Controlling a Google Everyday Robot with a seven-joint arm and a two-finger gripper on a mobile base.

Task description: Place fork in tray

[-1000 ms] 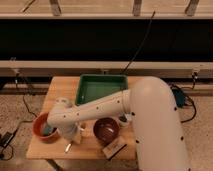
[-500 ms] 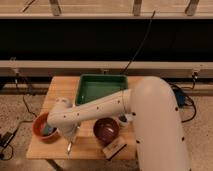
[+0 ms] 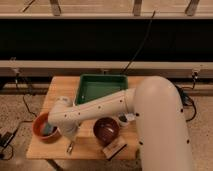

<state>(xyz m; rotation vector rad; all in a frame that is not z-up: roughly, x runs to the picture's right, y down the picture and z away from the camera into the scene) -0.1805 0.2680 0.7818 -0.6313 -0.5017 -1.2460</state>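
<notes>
The deep-green tray [image 3: 85, 93] stands at the back middle of the wooden table. My arm reaches from the right across the table to the front left. The gripper [image 3: 69, 142] points down at the tabletop, just right of the orange bowl and well in front of the tray. A small pale silvery piece [image 3: 70, 148] shows right under it at the table's front edge; it looks like the fork, but I cannot tell whether it is held or lying on the table.
A round orange bowl [image 3: 39, 131] with something bluish inside sits at the front left. A round brown bowl [image 3: 106, 131] sits front middle, with a flat brownish object [image 3: 114, 149] in front of it. Cables hang by the table's right and left sides.
The gripper has stayed just above the tabletop near the front edge. Nothing else has moved.
</notes>
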